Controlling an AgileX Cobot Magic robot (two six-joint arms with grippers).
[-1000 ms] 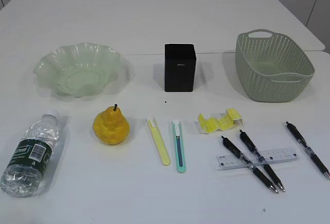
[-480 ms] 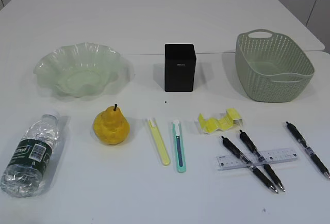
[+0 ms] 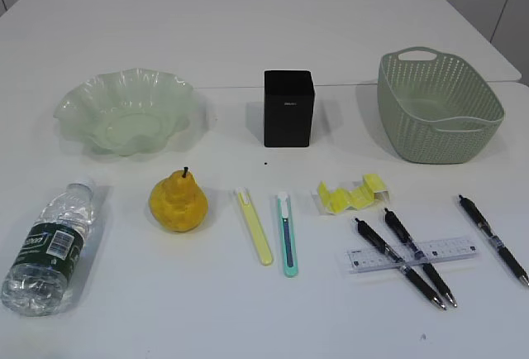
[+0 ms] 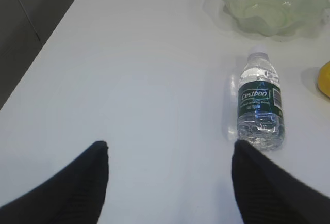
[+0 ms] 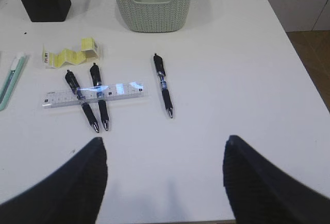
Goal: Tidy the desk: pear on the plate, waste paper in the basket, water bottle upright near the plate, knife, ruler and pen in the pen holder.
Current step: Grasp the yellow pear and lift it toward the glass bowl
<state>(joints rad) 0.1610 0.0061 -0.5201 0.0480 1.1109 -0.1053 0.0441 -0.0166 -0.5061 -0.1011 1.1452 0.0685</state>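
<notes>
A yellow pear (image 3: 178,202) stands in front of the pale green wavy plate (image 3: 128,112). The water bottle (image 3: 50,247) lies on its side at the left; it also shows in the left wrist view (image 4: 260,100). Yellow waste paper (image 3: 353,193) lies in front of the green basket (image 3: 438,107). A yellow knife (image 3: 254,227) and a teal knife (image 3: 286,233) lie in the middle. A clear ruler (image 3: 412,253) lies across two of three black pens (image 3: 399,262). The black pen holder (image 3: 288,107) stands at centre back. My left gripper (image 4: 169,154) and right gripper (image 5: 164,149) are open, empty, out of the exterior view.
The third pen (image 3: 493,239) lies apart near the table's right edge. In the right wrist view the table's right edge (image 5: 289,33) and near edge show, with floor beyond. In the left wrist view the table's left edge (image 4: 46,53) runs beside a dark gap.
</notes>
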